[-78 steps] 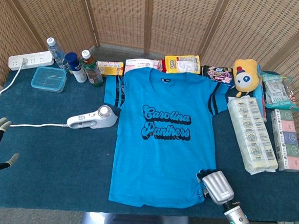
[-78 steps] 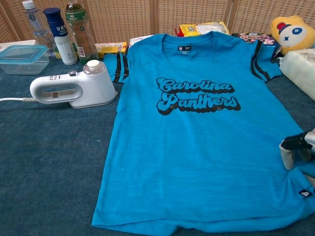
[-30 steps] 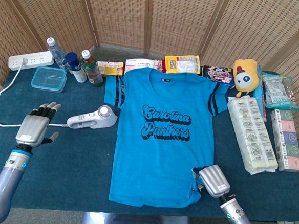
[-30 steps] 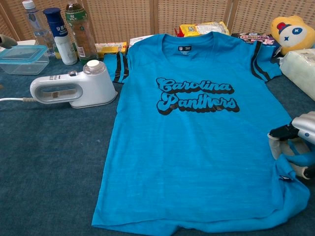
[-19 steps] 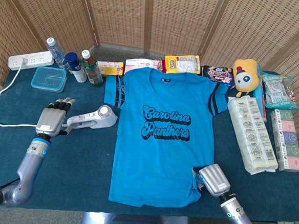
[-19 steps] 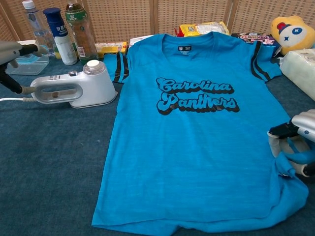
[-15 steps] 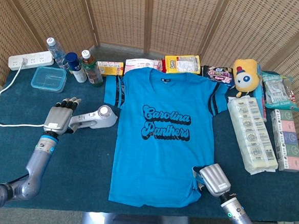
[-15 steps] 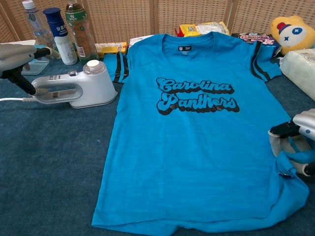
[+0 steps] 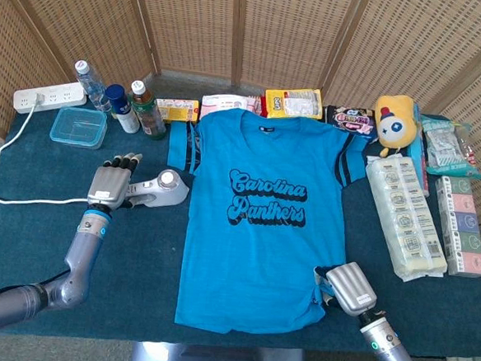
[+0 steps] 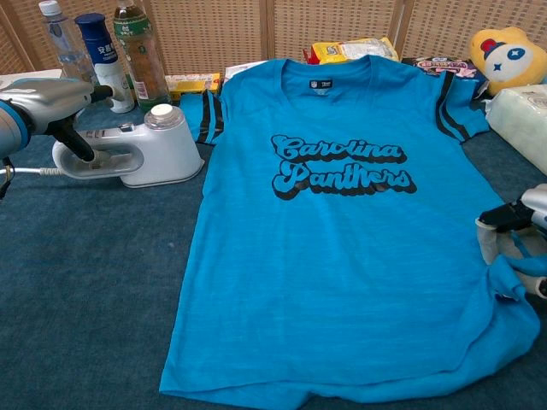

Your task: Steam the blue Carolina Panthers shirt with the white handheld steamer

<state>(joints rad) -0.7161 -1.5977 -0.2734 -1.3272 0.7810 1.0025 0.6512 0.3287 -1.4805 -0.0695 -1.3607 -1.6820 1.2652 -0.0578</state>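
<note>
Head view shows the blue shirt [image 9: 256, 223] spread flat in the middle of the table [image 9: 134, 280], printed side up, with the white steamer [image 9: 151, 189] standing on its base just beside the shirt's sleeve, its cord [image 9: 33, 201] trailing off to the edge of the table. The left hand [image 9: 112, 185] sits over the steamer's handle end, fingers extended and slightly parted; in the chest view the thumb reaches down beside the handle loop, but no grasp is closed, so the hand holds nothing. The right hand [image 9: 348, 289] rests at the shirt's lower corner with a fold of hem bunched in its fingers, apparently pinning the cloth.

The step in hand looks like taking up the steamer. To do it well, the fingers should pass around the handle bar, not the round head, and close fully before any lift. The cord needs slack as the steamer swings over the shirt, and the bottles [image 9: 134, 107] behind should be kept clear.
</note>
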